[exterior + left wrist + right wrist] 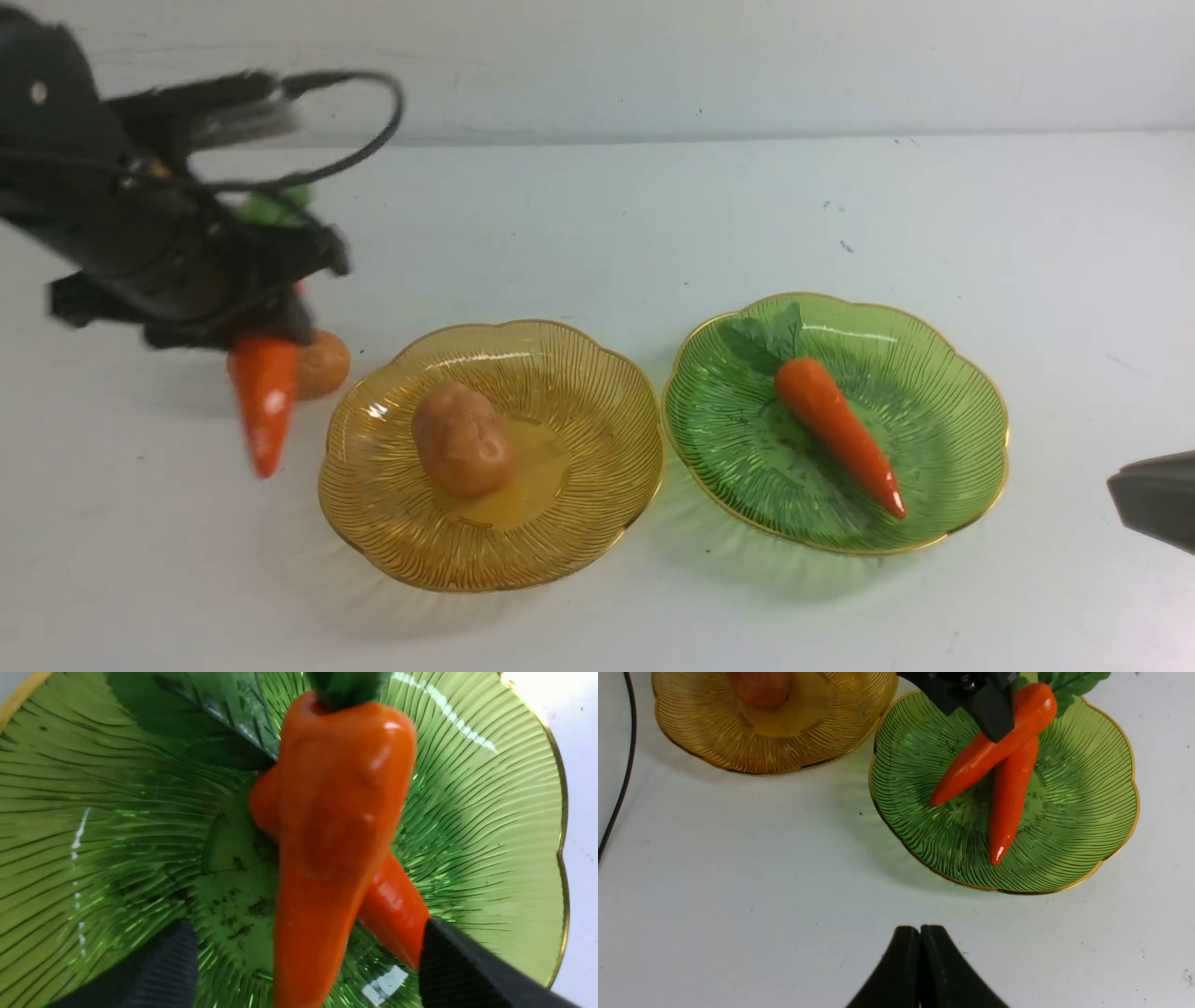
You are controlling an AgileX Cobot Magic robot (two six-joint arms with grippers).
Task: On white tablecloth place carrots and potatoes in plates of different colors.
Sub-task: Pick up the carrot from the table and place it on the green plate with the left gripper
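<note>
Wrist views: left gripper (pixel 308 928) jaws apart either side of a carrot (pixel 341 788) crossing over the second carrot (pixel 392 905) in the green plate (pixel 117 812), right gripper (pixel 920 933) pressed together above the white tablecloth (pixel 738 882), one potato (pixel 462 441) in the amber plate (pixel 392 523), though the blurred front view places that left-hand carrot beside the other potato (pixel 325 364).

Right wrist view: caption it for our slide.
Two carrots crossed over the green plate, one potato in the amber plate.
</note>
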